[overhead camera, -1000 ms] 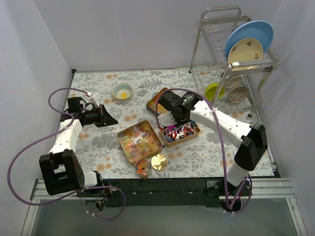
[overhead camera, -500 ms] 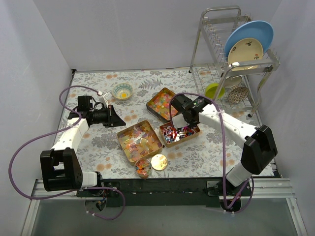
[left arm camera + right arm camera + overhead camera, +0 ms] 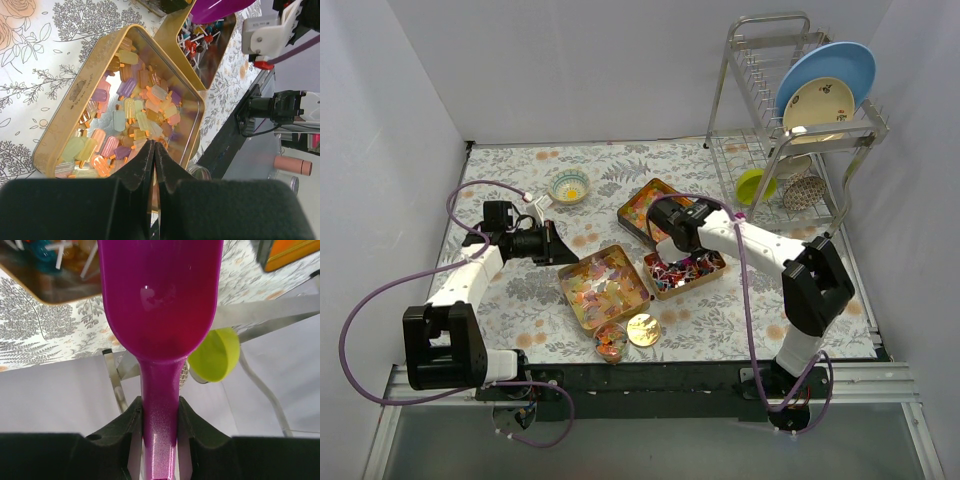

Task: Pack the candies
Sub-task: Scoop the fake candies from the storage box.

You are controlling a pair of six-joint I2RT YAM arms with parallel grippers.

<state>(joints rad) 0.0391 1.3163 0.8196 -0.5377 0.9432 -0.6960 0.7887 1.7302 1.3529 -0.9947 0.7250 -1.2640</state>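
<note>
Part of the tin (image 3: 170,35) of red-blue-white wrapped pieces (image 3: 197,47) is cut off behind the magenta scoop (image 3: 160,305) in the left wrist view. From above, the scoop is hard to make out. Pale gummies (image 3: 135,117), lolly-shaped in yellow, orange, pink and purple, lie in the large gold tin (image 3: 75,95) at table centre. The wrapped-piece tin sits just beside it at 3 o'clock. Bright jellies (image 3: 646,207) lie in a third tin (image 3: 623,212) at 1 o'clock. The left gripper (image 3: 154,146), fingers pressed together, hangs by the large tin's 10 o'clock corner. The right gripper (image 3: 159,412) pinches the scoop's handle.
</note>
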